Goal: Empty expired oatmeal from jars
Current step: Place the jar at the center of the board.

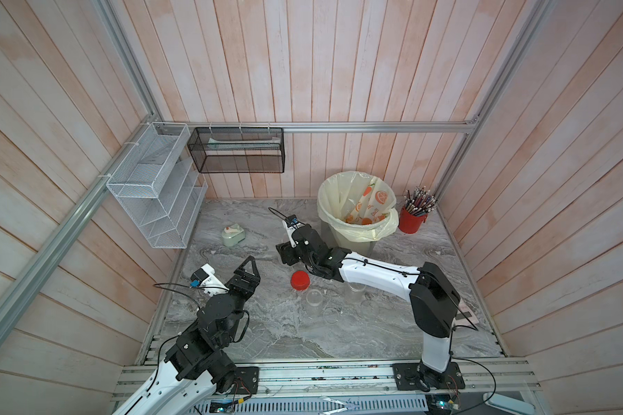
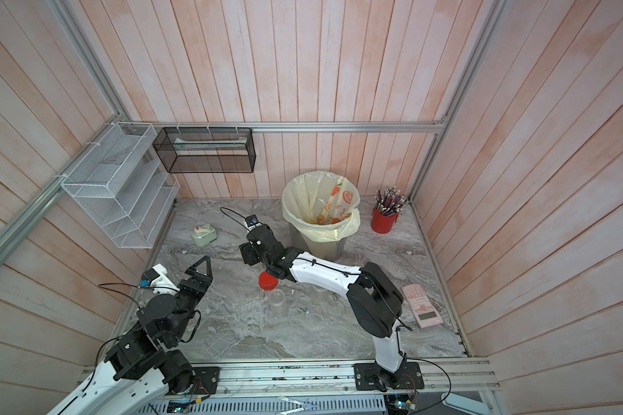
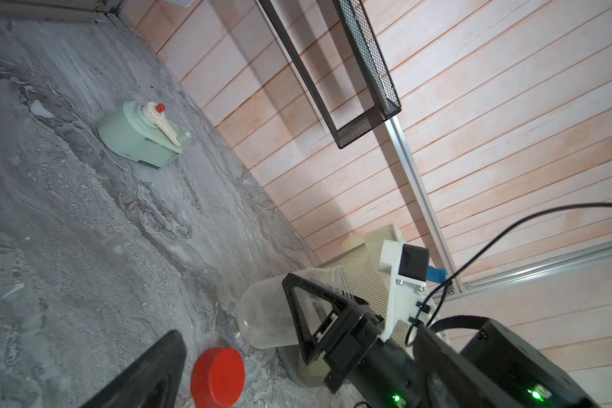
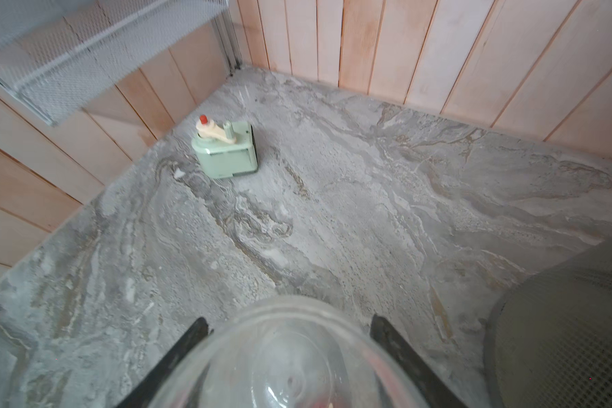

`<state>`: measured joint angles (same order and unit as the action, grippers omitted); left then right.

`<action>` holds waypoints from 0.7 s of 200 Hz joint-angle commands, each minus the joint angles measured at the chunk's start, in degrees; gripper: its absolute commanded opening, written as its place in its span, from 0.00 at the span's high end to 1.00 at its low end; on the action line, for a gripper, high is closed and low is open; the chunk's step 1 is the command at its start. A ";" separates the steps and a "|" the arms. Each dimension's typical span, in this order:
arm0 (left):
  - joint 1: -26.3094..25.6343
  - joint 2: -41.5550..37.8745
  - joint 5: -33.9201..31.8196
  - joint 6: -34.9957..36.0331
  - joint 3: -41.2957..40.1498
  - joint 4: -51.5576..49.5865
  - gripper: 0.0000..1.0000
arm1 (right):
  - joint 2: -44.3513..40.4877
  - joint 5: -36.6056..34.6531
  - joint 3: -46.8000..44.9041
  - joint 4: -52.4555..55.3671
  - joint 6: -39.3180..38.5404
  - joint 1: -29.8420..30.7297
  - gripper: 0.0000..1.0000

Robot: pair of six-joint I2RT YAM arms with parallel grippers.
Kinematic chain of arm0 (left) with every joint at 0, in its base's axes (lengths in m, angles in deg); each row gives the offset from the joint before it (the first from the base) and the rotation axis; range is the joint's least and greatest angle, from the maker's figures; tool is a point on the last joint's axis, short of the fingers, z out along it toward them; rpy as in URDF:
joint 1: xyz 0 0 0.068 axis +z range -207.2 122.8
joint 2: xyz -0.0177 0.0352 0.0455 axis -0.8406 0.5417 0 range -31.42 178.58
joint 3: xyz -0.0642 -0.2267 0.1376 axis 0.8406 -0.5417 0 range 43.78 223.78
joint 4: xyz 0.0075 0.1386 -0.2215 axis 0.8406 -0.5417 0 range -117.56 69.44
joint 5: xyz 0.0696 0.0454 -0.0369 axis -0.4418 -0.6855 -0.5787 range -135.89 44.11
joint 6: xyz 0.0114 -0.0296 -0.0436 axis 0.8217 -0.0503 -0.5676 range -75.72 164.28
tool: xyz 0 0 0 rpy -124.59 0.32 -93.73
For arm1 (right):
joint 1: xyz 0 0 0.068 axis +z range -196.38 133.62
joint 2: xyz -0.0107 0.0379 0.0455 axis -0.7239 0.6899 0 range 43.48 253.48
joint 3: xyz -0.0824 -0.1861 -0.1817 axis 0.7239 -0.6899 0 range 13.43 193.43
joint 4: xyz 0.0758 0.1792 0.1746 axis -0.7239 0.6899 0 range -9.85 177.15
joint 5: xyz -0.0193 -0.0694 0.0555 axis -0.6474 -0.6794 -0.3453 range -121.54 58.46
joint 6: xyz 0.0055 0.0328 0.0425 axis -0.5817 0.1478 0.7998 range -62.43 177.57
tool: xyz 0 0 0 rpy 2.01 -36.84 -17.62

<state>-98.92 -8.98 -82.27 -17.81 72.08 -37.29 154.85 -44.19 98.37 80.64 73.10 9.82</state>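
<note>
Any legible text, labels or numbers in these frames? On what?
No text is legible.
Orange-printed wrapper in the bag-lined grey bin: marks too blurred.
Pink calculator: key markings too small.
Clear plastic jar in the right gripper: no label seen.

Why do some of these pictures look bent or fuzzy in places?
In both top views a wide lens makes the wall boards fan outward, and the clear jars almost vanish against the table; in the right wrist view the jar close to the lens and the mesh shelf are blurred; the left wrist view looks mostly sharp.
</note>
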 commanded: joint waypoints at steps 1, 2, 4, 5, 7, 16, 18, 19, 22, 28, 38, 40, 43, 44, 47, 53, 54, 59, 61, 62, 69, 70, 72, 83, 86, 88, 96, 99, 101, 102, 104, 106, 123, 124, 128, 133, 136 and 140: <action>0.27 -1.60 -1.40 1.01 -1.85 -2.89 0.00 | 2.30 -2.03 1.81 1.55 -4.25 0.74 0.58; 0.25 -1.65 -1.50 1.05 -1.93 -2.88 0.00 | 2.33 -2.08 1.80 1.50 -4.35 0.79 0.58; 0.24 -1.68 -1.50 1.08 -2.02 -2.83 0.00 | 2.59 -2.04 1.76 1.35 -4.54 0.76 0.58; 0.23 -1.78 -1.50 1.08 -2.06 -2.80 0.00 | 2.65 -2.08 1.69 1.31 -4.63 0.75 0.58; 0.23 -1.89 -1.57 1.13 -2.16 -2.72 0.00 | 2.89 -2.18 1.77 1.17 -4.74 0.79 0.58; 0.24 -2.34 -1.59 1.68 -2.49 -2.22 0.00 | 3.61 -2.78 1.78 0.53 -5.11 0.75 0.58; 0.23 -2.38 -1.55 1.90 -2.53 -2.09 0.00 | 3.77 -2.81 1.75 0.42 -5.19 0.75 0.58; 0.23 -2.39 -1.48 1.93 -2.58 -2.00 0.00 | 3.86 -2.86 1.73 0.41 -5.22 0.75 0.58; 0.23 -2.48 -1.55 2.09 -2.62 -1.97 0.00 | 4.07 -3.02 1.65 0.09 -5.31 0.76 0.58; 0.23 -2.54 -1.56 2.23 -2.71 -2.03 0.00 | 4.49 -3.07 1.69 -0.41 -5.56 0.75 0.58; 0.23 -2.47 -1.62 2.49 -2.57 -2.32 0.00 | 5.18 -2.99 1.88 -0.94 -6.02 0.75 0.58; 0.23 -2.48 -1.60 2.49 -2.57 -2.33 0.00 | 5.35 -2.89 1.93 -1.00 -6.08 0.75 0.58; 0.23 -2.46 -1.68 2.51 -2.55 -2.46 0.00 | 5.51 -2.91 2.04 -1.05 -6.12 0.75 0.58; 0.23 -2.47 -1.72 2.50 -2.54 -2.49 0.00 | 5.60 -2.87 2.09 -1.03 -6.12 0.75 0.58; 0.23 -2.34 -1.73 2.57 -2.54 -2.58 0.00 | 5.80 -2.87 2.21 -1.14 -6.21 0.75 0.58; 0.23 -2.37 -1.81 2.50 -2.59 -2.86 0.00 | 6.17 -2.80 2.58 -1.26 -6.37 0.75 0.58; 0.23 -2.38 -1.87 2.50 -2.61 -2.86 0.00 | 6.29 -2.77 2.59 -1.27 -6.38 0.75 0.58; 0.23 -2.34 -1.89 2.48 -2.67 -3.03 0.00 | 6.70 -2.81 2.71 -1.33 -6.43 0.77 0.58; 0.25 -2.36 -1.86 2.43 -2.68 -3.13 0.00 | 6.83 -2.82 2.75 -1.36 -6.47 0.77 0.58; 0.24 -2.38 -1.94 2.42 -2.70 -3.17 0.00 | 6.92 -2.87 2.80 -1.37 -6.52 0.76 0.58; 0.23 -2.34 -2.07 2.23 -2.63 -3.51 0.00 | 7.41 -3.06 3.07 -1.50 -6.64 0.72 0.58; 0.23 -2.37 -2.09 2.23 -2.63 -3.59 0.00 | 7.48 -3.08 3.14 -1.52 -6.65 0.74 0.58; 0.23 -2.37 -2.04 2.23 -2.63 -3.57 0.00 | 7.64 -3.06 3.21 -1.58 -6.65 0.74 0.58; 0.27 -2.33 -2.01 2.55 -2.67 -3.68 0.00 | 8.49 -3.19 3.37 -1.95 -6.89 0.66 0.57; 0.24 -2.37 -1.95 2.62 -2.66 -3.74 0.00 | 8.72 -3.29 3.54 -1.98 -6.96 0.65 0.57; 0.23 -2.37 -2.01 2.59 -2.64 -3.79 0.00 | 8.87 -3.34 3.55 -2.01 -6.99 0.66 0.57; 0.23 -2.39 -2.05 2.82 -2.54 -3.91 0.00 | 9.50 -3.54 3.88 -2.05 -7.09 0.66 0.57; 0.23 -2.33 -2.03 2.92 -2.54 -3.87 0.00 | 9.73 -3.53 3.99 -2.03 -7.09 0.62 0.57; 0.23 -2.31 -2.14 3.04 -2.54 -3.89 0.00 | 9.87 -3.57 4.00 -2.06 -7.09 0.63 0.57; 0.23 -2.31 -2.17 3.08 -2.59 -3.86 0.00 | 9.94 -3.59 4.04 -2.07 -7.09 0.60 0.57; 0.23 -2.31 -2.13 3.17 -2.55 -3.78 0.00 | 10.10 -3.70 4.10 -2.07 -7.09 0.58 0.56; 0.23 -2.29 -2.12 3.30 -2.54 -3.75 0.00 | 10.20 -3.81 4.11 -2.07 -7.07 0.57 0.56; 0.23 -2.05 -2.36 4.86 -2.41 -3.23 0.00 | 10.77 -4.13 3.84 -3.02 -7.00 0.57 0.55; 0.23 -2.05 -2.41 4.91 -2.39 -3.27 0.00 | 10.78 -4.09 3.79 -3.07 -7.00 0.57 0.55; 0.23 -1.99 -2.73 5.24 -2.37 -3.23 0.00 | 10.86 -4.07 3.67 -3.33 -7.08 0.57 0.55; 0.25 -1.90 -3.05 5.67 -2.29 -3.25 0.00 | 10.84 -4.08 3.59 -3.58 -7.17 0.59 0.54; 0.23 -1.81 -3.26 6.00 -2.20 -3.23 0.00 | 10.93 -4.06 3.35 -3.76 -7.24 0.57 0.54; 0.27 -1.70 -3.47 6.37 -2.16 -3.29 0.00 | 10.97 -3.93 3.21 -4.05 -7.27 0.57 0.53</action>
<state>-98.92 -10.97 -83.89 -14.90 70.07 -39.91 164.88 -46.81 100.82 78.87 66.54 10.26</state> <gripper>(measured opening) 0.999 0.705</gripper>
